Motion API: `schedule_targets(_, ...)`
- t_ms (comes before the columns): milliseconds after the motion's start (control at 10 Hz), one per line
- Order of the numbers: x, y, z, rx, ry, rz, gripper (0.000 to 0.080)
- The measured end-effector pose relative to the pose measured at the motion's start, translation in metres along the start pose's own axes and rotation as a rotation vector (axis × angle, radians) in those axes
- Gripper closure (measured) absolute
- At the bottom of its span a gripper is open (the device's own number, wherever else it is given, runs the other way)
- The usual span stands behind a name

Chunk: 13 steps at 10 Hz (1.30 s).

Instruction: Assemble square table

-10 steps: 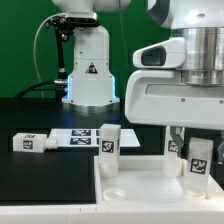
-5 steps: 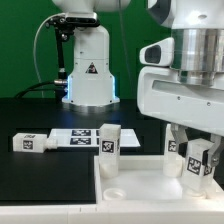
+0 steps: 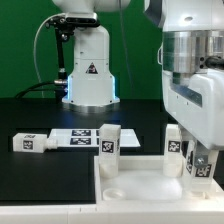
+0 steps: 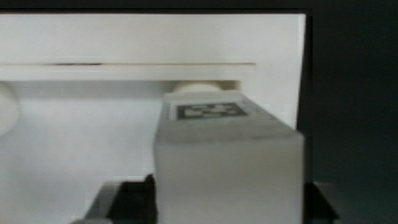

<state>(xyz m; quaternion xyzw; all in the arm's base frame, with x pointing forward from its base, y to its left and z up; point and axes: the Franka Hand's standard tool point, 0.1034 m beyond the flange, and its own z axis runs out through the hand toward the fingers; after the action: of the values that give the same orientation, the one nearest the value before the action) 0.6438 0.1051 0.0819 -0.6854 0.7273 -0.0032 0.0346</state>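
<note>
Gripping one tagged leg [image 4: 222, 150] between its fingers, the gripper [image 3: 201, 160] holds it upright over the square table top [image 3: 140, 172], which lies at the bench edge nearest the exterior camera, toward that view's right corner. A round socket [image 4: 205, 88] shows just beyond this leg; whether the two touch cannot be told. A second leg [image 3: 108, 140] and a third leg [image 3: 174, 146] stand at the top's far edge. A fourth leg [image 3: 27, 142] lies on the black bench just beside the marker board [image 3: 72, 137].

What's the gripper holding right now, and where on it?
The small white plastic block leg with a black-and-white tag, apparently clamped between the fingers of the gripper at the end away from its tag; the tagged end is free.
</note>
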Motion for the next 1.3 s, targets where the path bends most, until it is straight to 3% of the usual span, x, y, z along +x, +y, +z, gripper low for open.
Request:
schedule_targets(100, 0.0, 0.0, 0.0, -0.002, 0.008, -0.098, 0.0328)
schedule_targets(200, -0.002, 0.001, 0.0, -0.004, 0.019, -0.228, 0.0191)
schedule_targets(300, -0.005, 0.003, 0.001, -0.009, 0.029, -0.39, 0.0162)
schedule_targets(500, -0.015, 0.01, -0.001, 0.012, 0.042, -0.512, 0.0152)
schedule_targets(800, -0.012, 0.011, 0.0, 0.004, 0.044, -0.723, 0.0151)
schedule_targets(1000, -0.009, 0.004, -0.004, 0.01, 0.059, -1.121, 0.0151)
schedule_targets(1300, -0.007, 0.003, -0.004, 0.003, 0.064, -1.298, 0.0151)
